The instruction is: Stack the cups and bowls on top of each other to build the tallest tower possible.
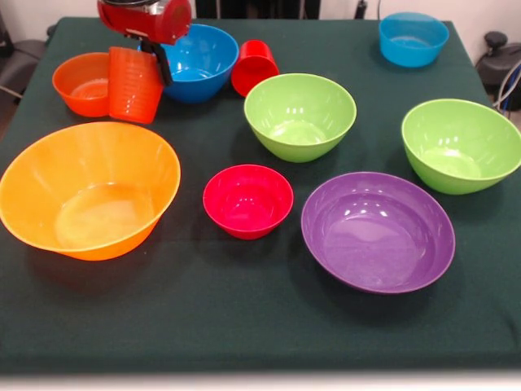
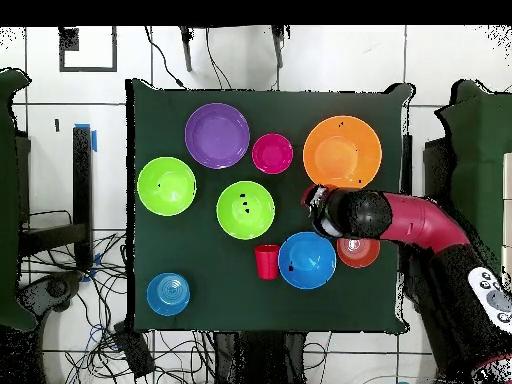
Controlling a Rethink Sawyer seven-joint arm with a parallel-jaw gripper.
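Clamped on the orange cup (image 1: 134, 84), the gripper (image 1: 156, 50) holds it by the rim, lifted above the table between the small orange bowl (image 1: 81, 83) and the blue bowl (image 1: 198, 61). Such a cup looks light, stiff and glossy, so likely slippery; the rim seems the sensible hold. Just in front waits the big orange bowl (image 1: 89, 189), a likely base. Everything stands on a dark green cloth (image 1: 244, 309) over the table, on a white tiled floor (image 2: 60, 130) with loose cables (image 2: 90, 345) around.
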